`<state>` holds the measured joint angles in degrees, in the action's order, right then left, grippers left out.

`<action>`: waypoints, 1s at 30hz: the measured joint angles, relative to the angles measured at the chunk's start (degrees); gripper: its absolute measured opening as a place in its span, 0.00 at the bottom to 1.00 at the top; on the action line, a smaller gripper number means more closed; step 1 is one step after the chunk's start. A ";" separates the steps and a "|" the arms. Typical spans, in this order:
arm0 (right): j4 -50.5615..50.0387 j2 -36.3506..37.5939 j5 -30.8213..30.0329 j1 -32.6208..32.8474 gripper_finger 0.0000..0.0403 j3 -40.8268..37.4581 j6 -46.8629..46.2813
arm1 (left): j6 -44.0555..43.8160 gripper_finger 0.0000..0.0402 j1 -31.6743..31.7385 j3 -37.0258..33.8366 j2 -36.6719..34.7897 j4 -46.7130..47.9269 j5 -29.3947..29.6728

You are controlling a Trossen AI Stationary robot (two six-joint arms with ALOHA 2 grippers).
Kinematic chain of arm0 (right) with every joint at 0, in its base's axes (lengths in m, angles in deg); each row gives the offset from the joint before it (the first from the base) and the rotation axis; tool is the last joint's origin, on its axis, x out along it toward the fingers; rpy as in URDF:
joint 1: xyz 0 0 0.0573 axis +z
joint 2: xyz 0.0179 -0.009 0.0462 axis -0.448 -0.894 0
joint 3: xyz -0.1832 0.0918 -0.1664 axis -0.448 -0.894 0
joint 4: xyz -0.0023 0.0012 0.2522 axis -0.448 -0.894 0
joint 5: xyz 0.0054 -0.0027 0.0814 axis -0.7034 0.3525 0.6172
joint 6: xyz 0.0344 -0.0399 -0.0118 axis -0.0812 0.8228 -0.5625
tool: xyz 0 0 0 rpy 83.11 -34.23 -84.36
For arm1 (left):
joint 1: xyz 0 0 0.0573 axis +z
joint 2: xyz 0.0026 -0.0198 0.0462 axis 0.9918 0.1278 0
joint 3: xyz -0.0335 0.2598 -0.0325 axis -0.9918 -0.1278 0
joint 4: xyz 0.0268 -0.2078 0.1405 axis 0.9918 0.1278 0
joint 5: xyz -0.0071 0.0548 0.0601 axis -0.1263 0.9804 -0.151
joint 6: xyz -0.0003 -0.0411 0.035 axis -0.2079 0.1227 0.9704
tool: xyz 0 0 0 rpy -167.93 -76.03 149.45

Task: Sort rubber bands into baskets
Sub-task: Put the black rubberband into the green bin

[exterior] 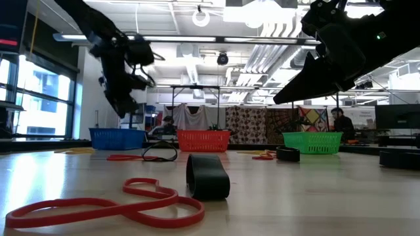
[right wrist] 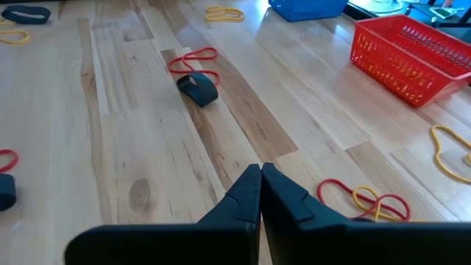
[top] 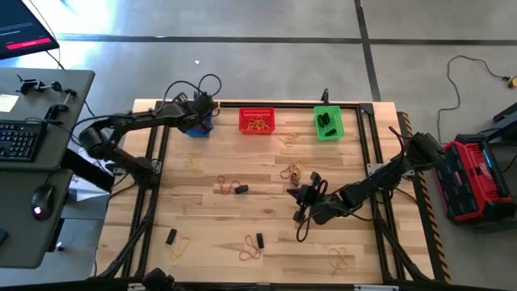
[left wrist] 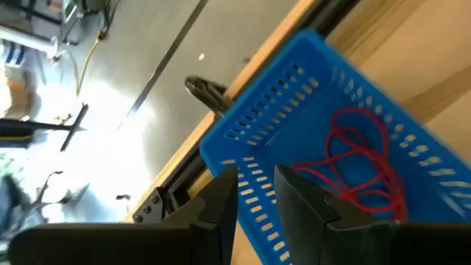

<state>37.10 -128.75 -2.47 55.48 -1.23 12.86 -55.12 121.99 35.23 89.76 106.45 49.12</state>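
— Three baskets (top: pixel 257 121) along the far edge, but what lies closest?
— In the low view, a red rubber band (exterior: pixel 105 208) looped on the wood, with a short thick dark band (exterior: pixel 208 177) standing just behind it. More thin bands are scattered across the table (top: pixel 202 218).
— And the right gripper (top: pixel 300 194)?
— Above mid-table, fingers pressed together, holding nothing; red and yellow bands (right wrist: pixel 368 199) lie just ahead of it.
— Farther back?
— The left gripper (top: pixel 200 113) hangs over the blue basket (left wrist: pixel 324 132), jaws narrowly parted with nothing visible between them. Thin red bands (left wrist: pixel 364 165) lie inside it. The red basket is in the middle, the green basket (top: pixel 328 122) on the right.
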 joint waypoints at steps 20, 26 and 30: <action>0.03 0.00 -2.21 0.00 0.00 0.00 0.00 | -4.84 0.01 -25.24 0.00 -21.56 21.98 -22.13; 0.04 0.00 -2.58 -0.01 0.00 0.00 -0.06 | -11.53 0.01 -34.61 -0.14 -21.94 25.72 -23.06; 0.02 0.00 -2.58 0.00 0.00 0.00 -1.20 | -15.89 0.01 -39.16 -2.19 -21.90 25.53 -23.06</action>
<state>37.12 -128.75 -5.04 55.48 -1.23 11.66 -71.01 82.83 33.03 67.87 131.98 26.05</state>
